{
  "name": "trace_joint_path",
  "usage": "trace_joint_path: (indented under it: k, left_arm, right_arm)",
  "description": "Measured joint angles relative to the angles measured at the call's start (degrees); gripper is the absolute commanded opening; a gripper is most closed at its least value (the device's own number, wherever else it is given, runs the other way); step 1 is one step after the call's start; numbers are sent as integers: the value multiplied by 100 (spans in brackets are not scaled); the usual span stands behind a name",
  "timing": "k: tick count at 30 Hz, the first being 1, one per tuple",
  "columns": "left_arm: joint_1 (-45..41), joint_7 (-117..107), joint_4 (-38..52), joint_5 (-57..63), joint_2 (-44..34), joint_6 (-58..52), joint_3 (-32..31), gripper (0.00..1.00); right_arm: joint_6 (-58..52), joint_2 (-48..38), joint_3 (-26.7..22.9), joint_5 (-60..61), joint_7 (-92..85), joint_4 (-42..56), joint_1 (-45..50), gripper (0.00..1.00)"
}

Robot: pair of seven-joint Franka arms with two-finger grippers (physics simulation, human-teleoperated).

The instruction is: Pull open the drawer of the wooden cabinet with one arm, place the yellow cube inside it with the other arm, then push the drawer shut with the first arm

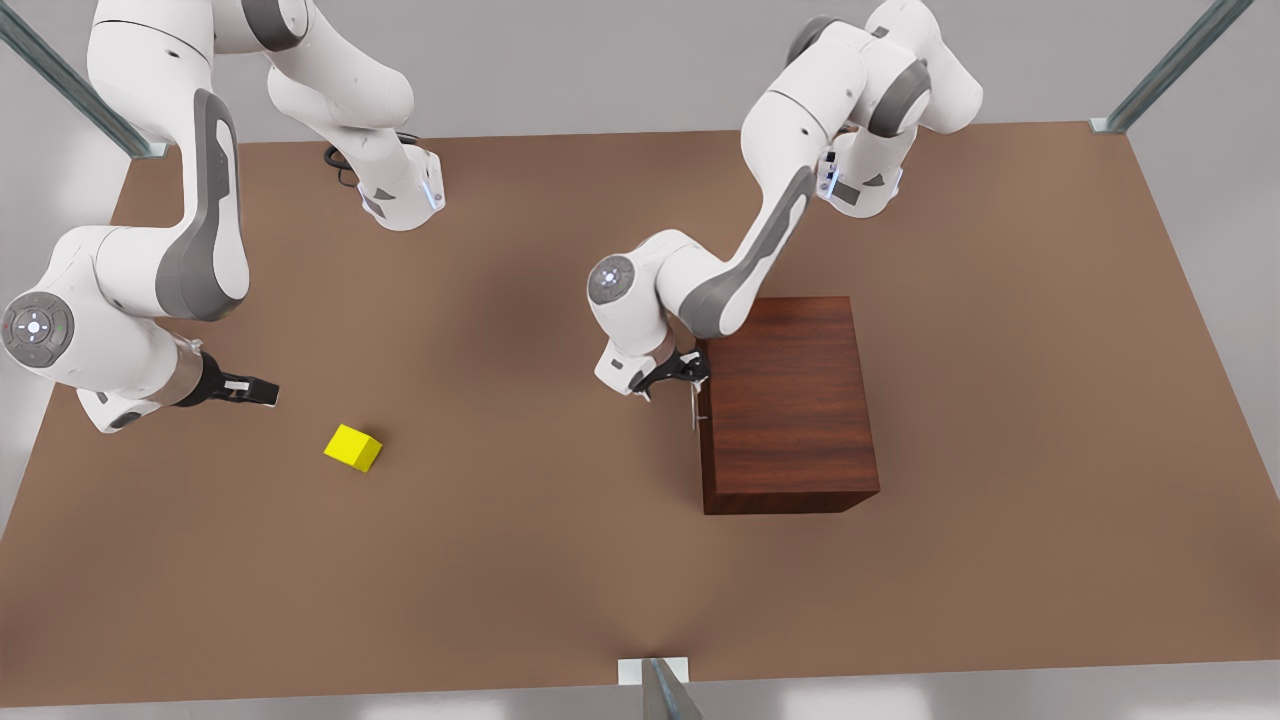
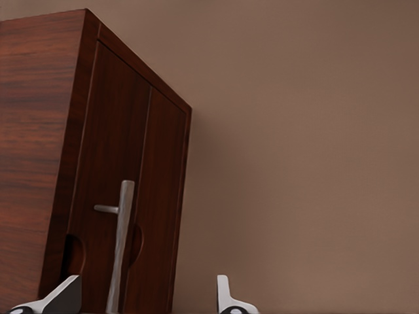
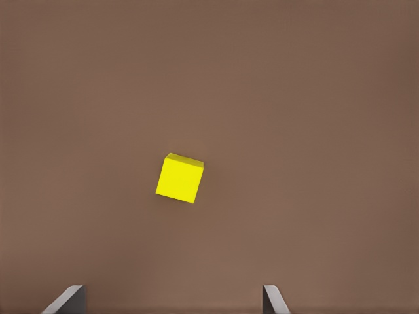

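Note:
The wooden cabinet (image 1: 790, 400) stands on the table toward the front view's right, and its drawer (image 2: 111, 144) sits flush in the cabinet's front. The drawer's silver bar handle (image 1: 694, 405) (image 2: 121, 248) faces the front view's left. My left gripper (image 1: 690, 375) (image 2: 144, 297) is open right at that handle, and the bar lies between its fingers (image 2: 62, 294). The yellow cube (image 1: 353, 447) (image 3: 179, 178) rests on the table at the front view's left. My right gripper (image 1: 262, 390) (image 3: 171, 301) hovers open a short way from the cube, with nothing between its fingers.
The brown table (image 1: 520, 560) stretches wide around both things. Both arm bases (image 1: 400, 195) stand along the far edge. Metal frame posts (image 1: 1170, 65) rise at the far corners, and a bracket (image 1: 655, 675) sits at the middle of the near edge.

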Motion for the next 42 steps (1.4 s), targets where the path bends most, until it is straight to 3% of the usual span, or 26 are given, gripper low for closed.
trace_joint_path:
  k: [27,42]
  left_arm:
    - [-113,-231,156,52,370,279,-35,100]
    - [-185,-3,1005,5,847,455,-379,100]
  right_arm:
    - [3,0,0,-1,15,1,0,100]
    - [1,0,1,0,18,1,1,100]
